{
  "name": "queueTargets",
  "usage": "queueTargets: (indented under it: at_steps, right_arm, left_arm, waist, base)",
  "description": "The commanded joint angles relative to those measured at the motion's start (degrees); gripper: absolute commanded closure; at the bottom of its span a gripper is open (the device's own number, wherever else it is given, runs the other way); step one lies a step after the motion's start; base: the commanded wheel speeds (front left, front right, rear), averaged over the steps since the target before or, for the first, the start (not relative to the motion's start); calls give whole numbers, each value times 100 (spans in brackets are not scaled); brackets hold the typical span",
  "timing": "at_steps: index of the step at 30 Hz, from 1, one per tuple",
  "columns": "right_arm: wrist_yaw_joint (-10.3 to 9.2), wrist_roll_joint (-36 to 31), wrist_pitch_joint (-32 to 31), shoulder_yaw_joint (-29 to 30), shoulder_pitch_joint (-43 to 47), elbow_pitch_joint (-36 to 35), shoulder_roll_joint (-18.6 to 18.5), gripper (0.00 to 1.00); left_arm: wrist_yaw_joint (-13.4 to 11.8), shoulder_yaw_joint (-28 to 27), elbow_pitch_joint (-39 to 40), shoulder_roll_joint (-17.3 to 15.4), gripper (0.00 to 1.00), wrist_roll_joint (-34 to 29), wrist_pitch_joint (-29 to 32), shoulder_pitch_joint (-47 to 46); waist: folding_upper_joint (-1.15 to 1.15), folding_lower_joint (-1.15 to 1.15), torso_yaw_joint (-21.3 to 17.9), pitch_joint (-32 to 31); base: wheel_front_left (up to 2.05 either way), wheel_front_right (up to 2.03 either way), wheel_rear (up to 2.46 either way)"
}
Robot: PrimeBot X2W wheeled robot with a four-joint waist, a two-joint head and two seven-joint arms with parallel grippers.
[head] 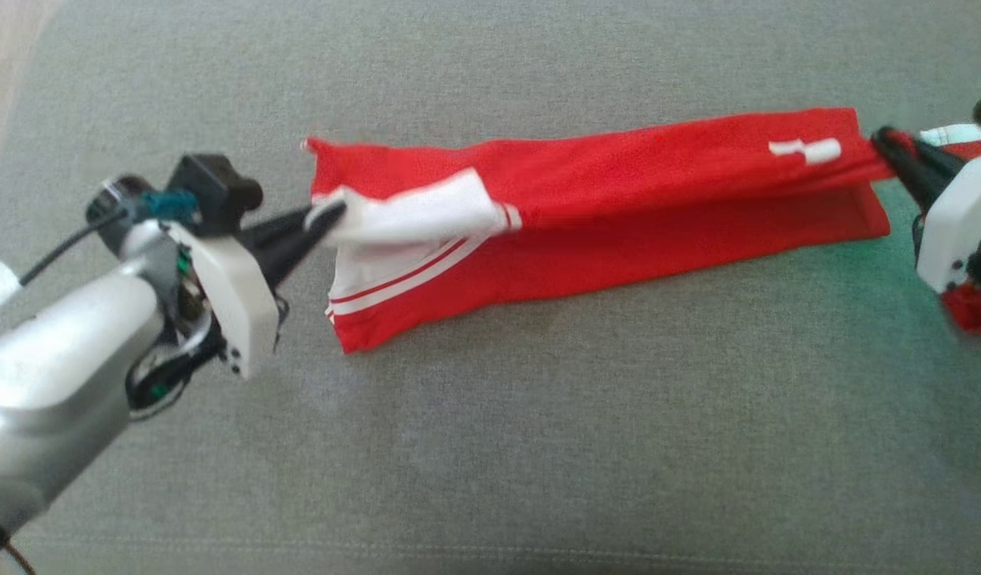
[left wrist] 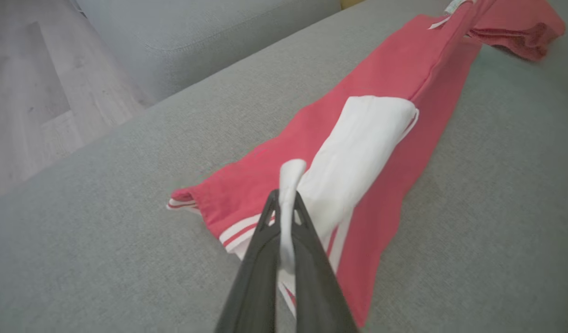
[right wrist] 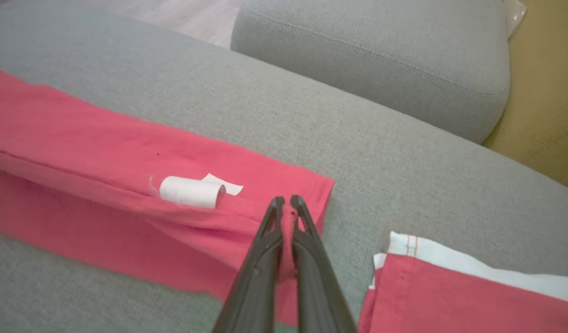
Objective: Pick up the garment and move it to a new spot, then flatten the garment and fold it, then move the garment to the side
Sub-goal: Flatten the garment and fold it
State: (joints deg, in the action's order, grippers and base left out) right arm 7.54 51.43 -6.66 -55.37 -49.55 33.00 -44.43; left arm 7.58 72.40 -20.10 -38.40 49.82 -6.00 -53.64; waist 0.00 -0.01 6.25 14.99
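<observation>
The garment [head: 618, 184] is stretched across the sofa cushion [head: 538, 447], running from 9 o'clock to 2 o'clock in the head view. Its white sleeve [head: 426, 216] is pinched at the 9 o'clock end by the clenched left fingers [head: 291, 235]. The red edge at 2 o'clock is clamped by the right fingers [head: 910, 164]. This opposed hold is judged to be meant to draw the cloth taut, so that creases are pulled out and a straight fold line is kept.

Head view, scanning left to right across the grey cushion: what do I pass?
Left pincer → white sleeve → red garment midsection → white label → right pincer.
</observation>
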Motion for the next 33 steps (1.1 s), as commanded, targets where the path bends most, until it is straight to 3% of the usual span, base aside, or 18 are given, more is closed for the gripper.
queueTargets:
  at_steps: [1, 8, 15, 16, 17, 18, 19, 25, 33]
  right_arm:
    - [-5, 39, -64, -119, 169, -149, -276, 100]
    - [-5, -57, -241, -529, 120, -202, -436, 100]
    - [-5, -142, -370, -889, -20, -112, -438, 100]
    - [-5, -123, -377, -895, -31, -55, -423, 0]
    - [-5, -104, -378, -911, -36, -20, -398, 0]
    - [-5, -57, -367, -915, -32, 14, -377, 0]
    - [-5, -3, -361, -919, -25, 49, -357, 0]
    - [-5, 302, -186, -760, 19, 238, -287, 0]
    - [-5, 1015, 911, 211, 197, 480, 157, 0]
  left_arm:
    - [-10, -186, 244, -332, 100, 147, 102, -116]
    - [-9, -59, 506, -433, 100, 313, 304, -28]
    - [-9, 4, 313, -257, 100, 374, 304, 51]
    - [-9, 8, 267, -219, 89, 381, 281, 61]
    - [-9, 9, 210, -184, 35, 382, 244, 69]
    - [-9, 10, 155, -150, 8, 384, 205, 78]
    - [-9, 1, 98, -119, 0, 401, 152, 97]
    - [-186, -258, -165, 23, 0, 662, -296, 287]
    - [-961, -1323, -135, 168, 0, 1024, -879, 637]
  waist:
    - [0, 1, -5, -4]
    - [0, 1, -38, 56]
    - [0, 1, -111, 147]
    - [0, 1, -119, 152]
    - [0, 1, -127, 152]
    - [0, 1, -137, 146]
    - [0, 1, -152, 128]
    - [0, 1, -257, -124]
    - [0, 1, -362, -520]
  base:
    - [0, 0, 0]
    - [0, 0, 0]
    - [0, 0, 0]
    - [0, 0, 0]
    - [0, 0, 0]
    - [0, 0, 0]
    - [0, 0, 0]
    - [0, 0, 0]
    - [0, 0, 0]
